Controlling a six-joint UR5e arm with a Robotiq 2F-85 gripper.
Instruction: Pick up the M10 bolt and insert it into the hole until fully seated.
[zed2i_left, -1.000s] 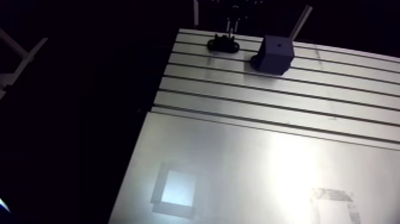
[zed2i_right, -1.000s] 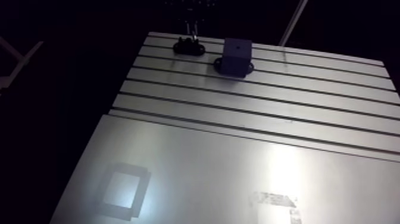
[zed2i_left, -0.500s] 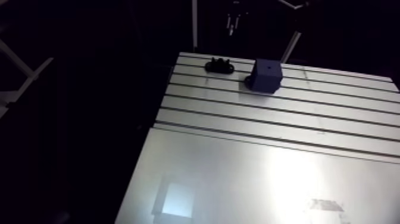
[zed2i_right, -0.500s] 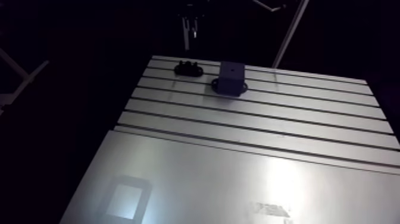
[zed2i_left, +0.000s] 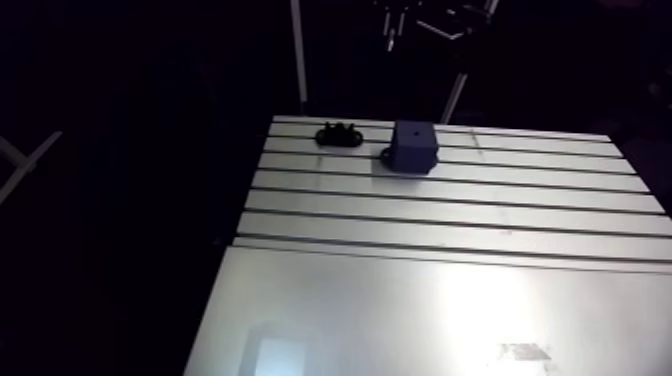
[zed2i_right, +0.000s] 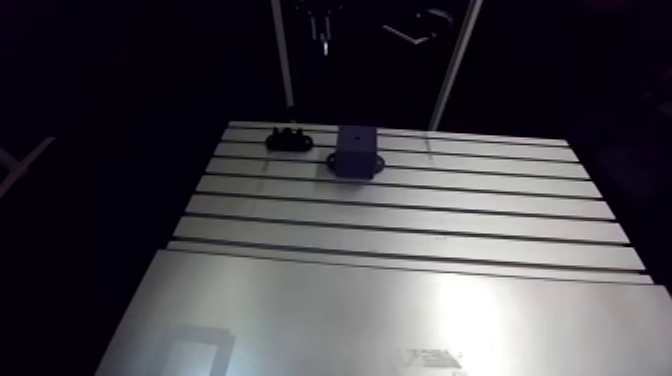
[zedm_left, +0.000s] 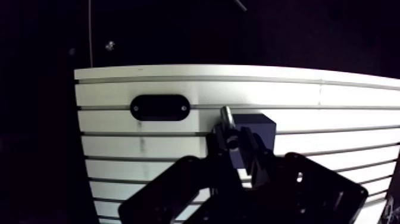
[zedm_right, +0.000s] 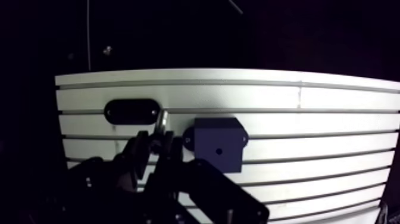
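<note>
M10 bolt sits clamped between the fingers of the gripper.

The bench is bare metal, pale grey aluminium with a satin, faintly brushed sheen; its long slots read as dark, dull grooves. Its near part is a flat plate of the same metal, smoother, and glossy enough to throw back a broad patch of light. The block looks like dark blue-grey plastic, matt, with even, unpolished faces. The oval holder is black and matt, giving no shine. The bolt is bright metal with a glinting tip. The claw is matt black, its material unclear.
</note>
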